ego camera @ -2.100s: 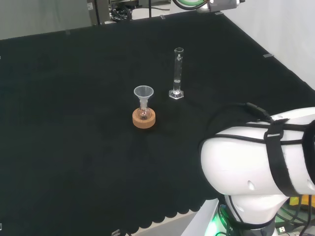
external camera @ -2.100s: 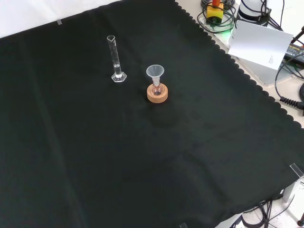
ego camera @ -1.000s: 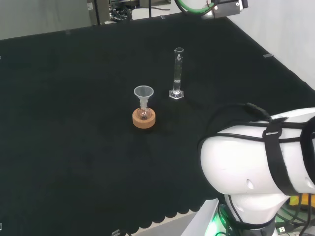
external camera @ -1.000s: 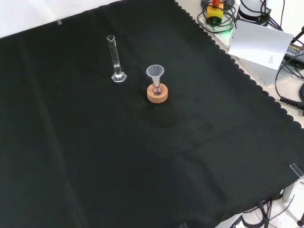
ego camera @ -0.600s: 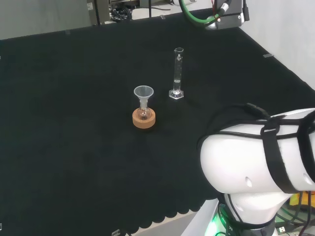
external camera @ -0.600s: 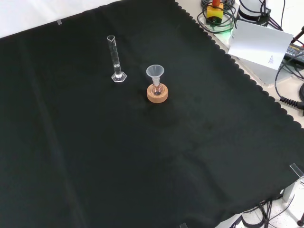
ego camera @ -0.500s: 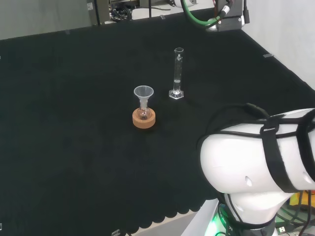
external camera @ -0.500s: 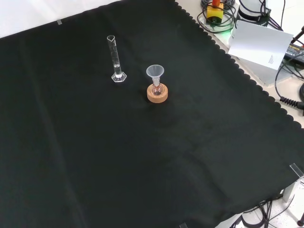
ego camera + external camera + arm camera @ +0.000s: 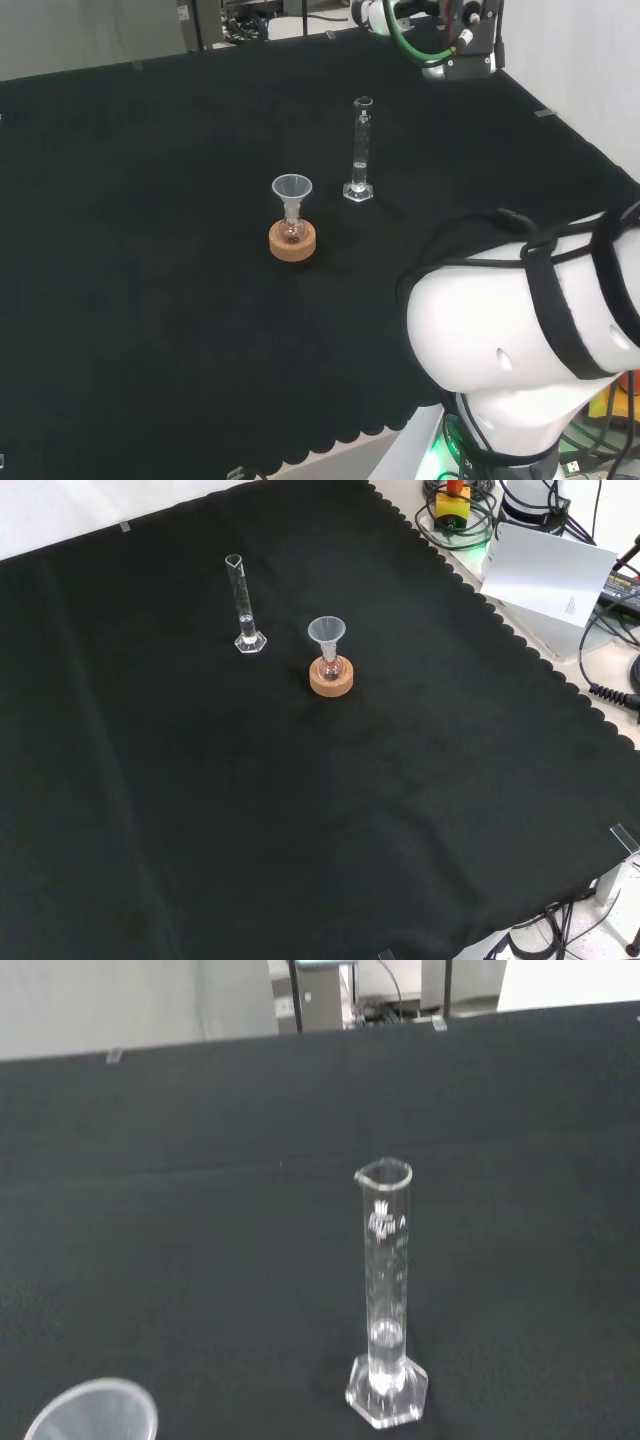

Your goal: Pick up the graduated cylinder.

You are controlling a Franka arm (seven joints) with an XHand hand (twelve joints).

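The cylinder stands upright on the surface, out in the open, with the funnel just beside it, stuck in a little flask on a cork ring. Nothing touches the cylinder, and it sits exactly where it was a couple of seconds ago.

What has changed is the arm. Over the head view, the dark wrist block with the green cable has been creeping down into the picture above and to the right of the cylinder, well apart from it. The wrist view now has the cylinder dead ahead, funnel rim off to one side.

So I'd say it's lining up the approach; the grab hasn't started. I can't tell whether the hand's fingers are apart or together.
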